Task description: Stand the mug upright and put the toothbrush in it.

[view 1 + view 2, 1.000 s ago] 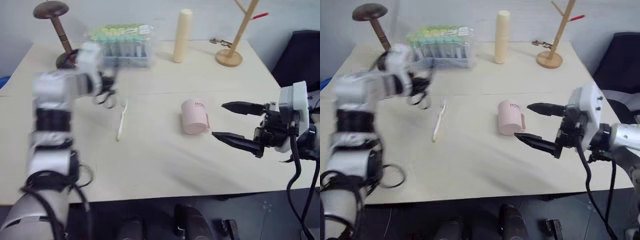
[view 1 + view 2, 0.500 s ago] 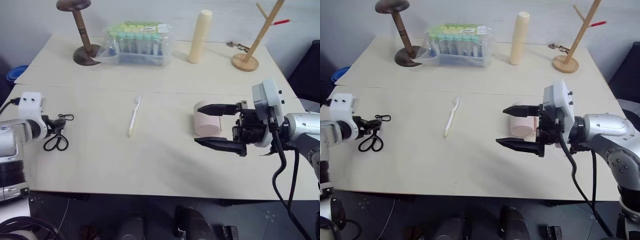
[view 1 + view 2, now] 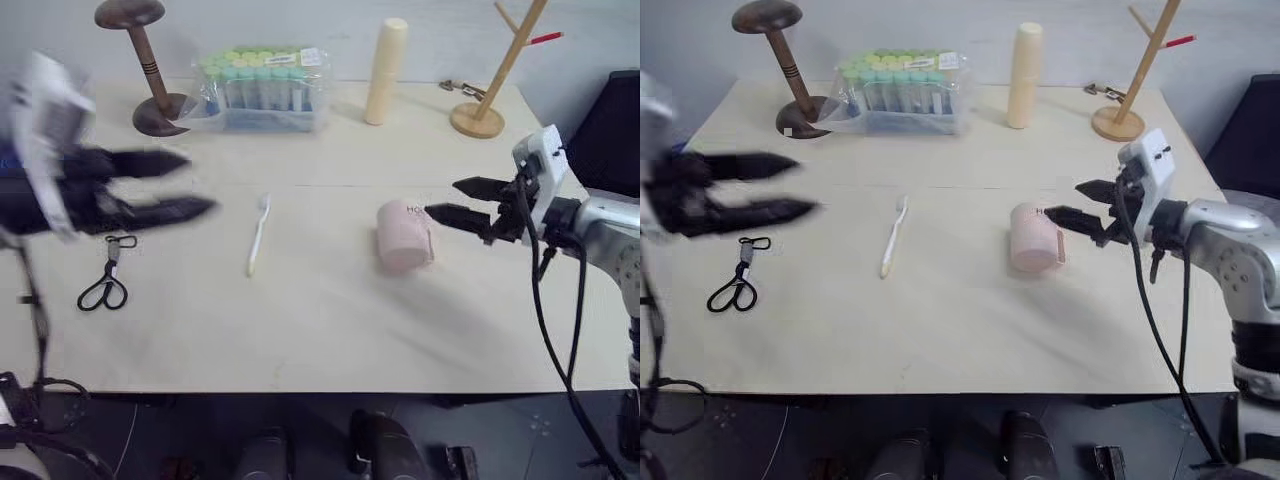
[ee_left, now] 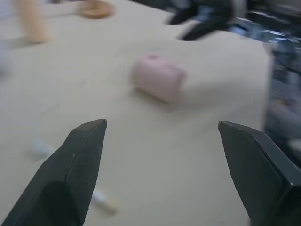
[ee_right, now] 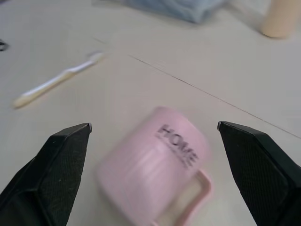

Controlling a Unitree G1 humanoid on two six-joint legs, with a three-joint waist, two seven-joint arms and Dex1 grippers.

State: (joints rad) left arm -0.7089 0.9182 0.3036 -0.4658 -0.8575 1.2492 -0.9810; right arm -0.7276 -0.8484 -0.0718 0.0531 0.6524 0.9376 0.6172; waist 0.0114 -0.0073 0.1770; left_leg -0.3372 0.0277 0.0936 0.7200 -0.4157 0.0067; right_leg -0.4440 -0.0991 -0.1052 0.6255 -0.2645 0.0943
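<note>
The pale pink mug [image 3: 403,234] lies on its side right of the table's middle, "HOME" lettering [image 5: 176,142] facing up and its handle toward my right gripper. That right gripper [image 3: 440,201] stands open just right of the mug, not touching it. The white toothbrush [image 3: 257,233] lies flat left of the mug, its bristle end pointing away from me. My left gripper [image 3: 195,185] hovers open and empty above the table's left side, its fingers pointing toward the toothbrush. In the left wrist view, mug [image 4: 158,83] and toothbrush [image 4: 101,200] lie beyond the open fingers.
Black-handled scissors [image 3: 105,280] lie near the left edge. Along the back stand a dark wooden stand [image 3: 148,65], a plastic pack of tubes [image 3: 258,88], a tall cream cylinder [image 3: 385,70] and a wooden branch rack [image 3: 490,80].
The left gripper let go of the scissors, now lying on the table, opened and swung up and right. The right gripper moved forward beside the mug. The camera view has shifted.
</note>
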